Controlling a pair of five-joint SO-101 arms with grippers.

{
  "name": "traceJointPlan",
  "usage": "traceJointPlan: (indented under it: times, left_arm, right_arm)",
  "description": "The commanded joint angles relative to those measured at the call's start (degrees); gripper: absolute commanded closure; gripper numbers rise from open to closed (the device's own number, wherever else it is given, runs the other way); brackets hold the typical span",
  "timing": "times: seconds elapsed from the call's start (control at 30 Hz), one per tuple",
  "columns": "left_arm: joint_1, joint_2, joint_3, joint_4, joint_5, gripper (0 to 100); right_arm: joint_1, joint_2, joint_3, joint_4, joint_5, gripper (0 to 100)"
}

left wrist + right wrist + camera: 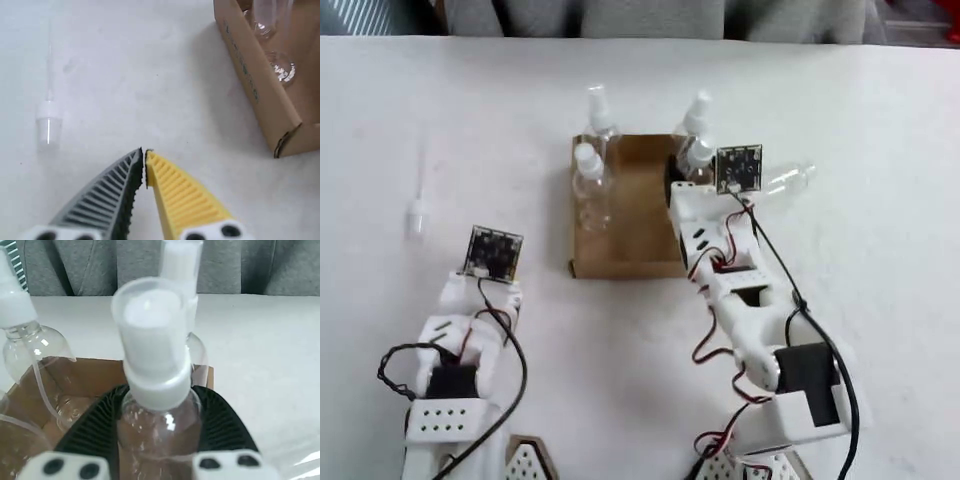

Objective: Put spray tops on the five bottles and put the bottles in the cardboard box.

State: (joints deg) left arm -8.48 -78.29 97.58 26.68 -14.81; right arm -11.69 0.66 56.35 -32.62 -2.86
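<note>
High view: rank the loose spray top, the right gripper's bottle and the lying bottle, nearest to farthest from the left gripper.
From the left gripper:
1. Loose spray top, on the table left of the cardboard box.
2. Held bottle, in the right gripper, at the box's right side.
3. Lying bottle, on the table beyond the box's right side.

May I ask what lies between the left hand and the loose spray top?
Bare table separates left hand from spray top, per left wrist view.
</note>
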Motion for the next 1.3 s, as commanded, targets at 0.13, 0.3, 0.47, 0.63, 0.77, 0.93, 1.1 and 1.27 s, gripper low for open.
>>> traceJointPlan:
  times: [0.13, 0.3, 0.47, 0.63, 0.77, 0.93, 1.1, 1.27]
  left_arm:
    - [0.7, -0.3, -0.3, 0.1, -0.7, 98]
    - [0.7, -0.3, -0.3, 0.1, -0.7, 98]
    - [0.7, -0.3, -0.3, 0.1, -0.7, 98]
    - [0.7, -0.3, -0.3, 0.1, -0.7, 98]
    - [0.7, -0.3, -0.3, 0.1, -0.7, 98]
    - [0.7, -0.3, -0.3, 0.1, -0.7, 98]
    - [0.7, -0.3, -0.3, 0.1, -0.7, 98]
    - [0.7, -0.3, -0.3, 0.1, -0.8, 98]
  right_arm:
    - [0.3, 1.4, -3.0, -1.3, 5.2, 98.4]
    - [0.0, 2.3, -3.0, -1.3, 6.0, 98.4]
    - [0.0, 3.3, -2.9, -1.3, 6.1, 98.4]
    - [0.0, 3.7, -2.7, -1.1, 5.6, 98.3]
    - [0.0, 3.6, -2.7, -1.1, 5.5, 98.3]
    - [0.0, 3.6, -2.6, -1.0, 5.5, 89.9]
    - [0.0, 3.7, -2.6, -0.9, 5.5, 82.9]
    - [-0.1, 3.2, -2.5, -0.9, 5.5, 79.5]
